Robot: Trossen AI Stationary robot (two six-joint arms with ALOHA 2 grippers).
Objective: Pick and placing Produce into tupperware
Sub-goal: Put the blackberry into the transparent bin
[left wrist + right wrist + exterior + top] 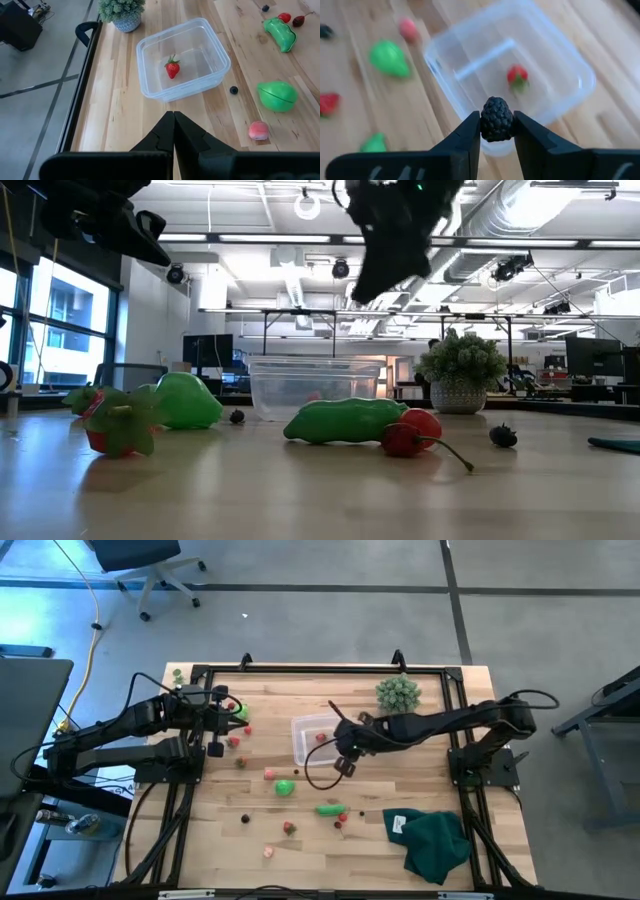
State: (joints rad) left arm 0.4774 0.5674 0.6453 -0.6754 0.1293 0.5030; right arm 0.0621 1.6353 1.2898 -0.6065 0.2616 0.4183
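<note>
The clear square tupperware stands mid-table with one red strawberry on its floor. My right gripper hovers above the tupperware's rim, shut on a dark blackberry. My left gripper is shut on nothing, raised left of the tupperware. Loose produce lies on the wood: a green ball, a green elongated piece, a pink piece and small red and dark bits. My right gripper pinches the blackberry between its two fingertips, one finger on each side. The fingers come from above, pointing down. The berry is lifted clear of the table, over the tupperware's rim.
A spiky grey-green bushy ball in a pot stands at the far edge behind the tupperware. A dark green cloth lies at the near right corner. A black frame rail borders the table.
</note>
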